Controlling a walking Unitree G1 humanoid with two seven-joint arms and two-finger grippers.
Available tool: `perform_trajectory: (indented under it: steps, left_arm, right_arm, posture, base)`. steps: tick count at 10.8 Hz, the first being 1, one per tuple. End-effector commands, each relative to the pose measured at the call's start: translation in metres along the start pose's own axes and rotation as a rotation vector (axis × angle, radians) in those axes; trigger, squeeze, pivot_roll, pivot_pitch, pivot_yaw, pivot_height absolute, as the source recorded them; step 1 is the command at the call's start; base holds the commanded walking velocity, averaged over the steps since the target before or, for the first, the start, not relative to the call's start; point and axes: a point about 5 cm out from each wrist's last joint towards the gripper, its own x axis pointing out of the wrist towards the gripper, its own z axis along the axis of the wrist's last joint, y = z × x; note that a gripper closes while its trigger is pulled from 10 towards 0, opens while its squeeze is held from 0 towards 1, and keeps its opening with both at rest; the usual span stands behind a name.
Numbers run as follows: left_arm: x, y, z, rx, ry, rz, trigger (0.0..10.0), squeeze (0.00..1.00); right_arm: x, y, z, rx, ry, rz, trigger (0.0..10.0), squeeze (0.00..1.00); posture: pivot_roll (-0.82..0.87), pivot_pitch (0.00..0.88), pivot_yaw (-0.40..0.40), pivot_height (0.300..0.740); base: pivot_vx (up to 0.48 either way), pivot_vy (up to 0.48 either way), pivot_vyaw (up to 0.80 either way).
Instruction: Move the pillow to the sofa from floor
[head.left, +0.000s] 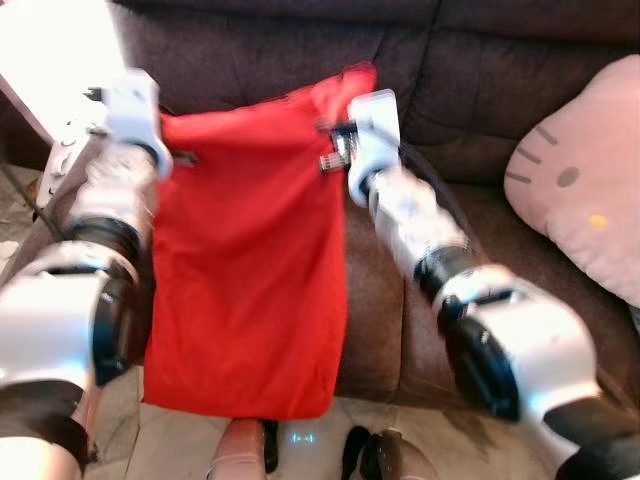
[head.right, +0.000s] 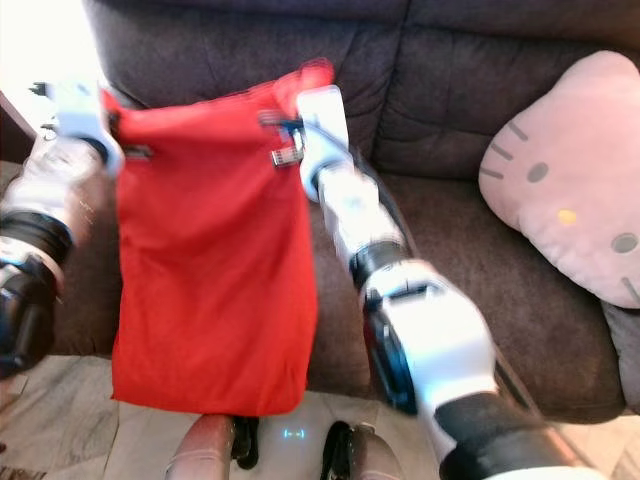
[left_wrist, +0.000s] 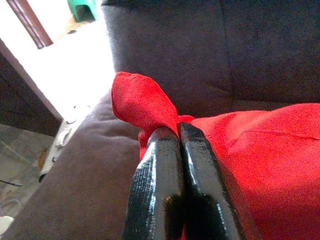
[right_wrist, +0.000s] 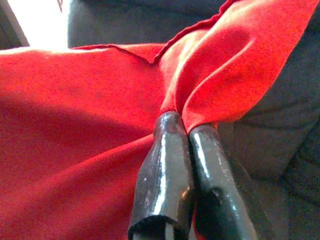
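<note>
The pillow (head.left: 245, 270) is a flat red cushion that hangs upright in front of the dark brown sofa (head.left: 480, 80), its lower edge just above the floor. My left gripper (left_wrist: 178, 131) is shut on its upper left corner, with a bunch of red fabric poking out past the fingertips. At the upper right corner my right gripper (right_wrist: 187, 122) is shut on a fold of the same fabric. In the head views both wrists are raised at the pillow's top edge, the left gripper (head.left: 172, 152) near the sofa's armrest and the right gripper (head.left: 332, 152) over the seat.
A pink cat-face cushion (head.left: 590, 190) leans on the sofa's right side. The brown seat (head.right: 480, 270) lies between it and the red pillow. Pale tiled floor (head.left: 180, 445) and my feet (head.left: 380, 455) are below. A white object (left_wrist: 65, 135) lies beside the armrest.
</note>
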Motion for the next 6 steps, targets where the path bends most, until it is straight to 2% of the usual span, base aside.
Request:
perform_trajectory:
  steps: [1,4,6]
  left_arm:
    - [0.001,0.002,0.0,0.005,0.028,0.02,10.0,0.0]
    - [0.004,0.008,0.027,0.032,-0.028,0.087,10.0,0.0]
    - [0.004,0.009,0.078,0.022,-0.177,0.125,10.0,0.0]
  right_arm:
    - [0.002,0.0,0.01,-0.037,-0.008,0.0,10.0,0.0]
    - [0.005,-0.008,0.038,-0.026,-0.055,-0.047,10.0,0.0]
    - [0.004,-0.021,0.073,-0.028,-0.138,-0.105,10.0,0.0]
  posture:
    - [0.19,0.279,-0.051,0.703]
    - [0.2,0.267,-0.057,0.703]
    - [0.21,0.257,-0.049,0.703]
  base:
    - [0.0,0.0,0.0]
    - [0.0,0.0,0.0]
    - [0.0,0.0,0.0]
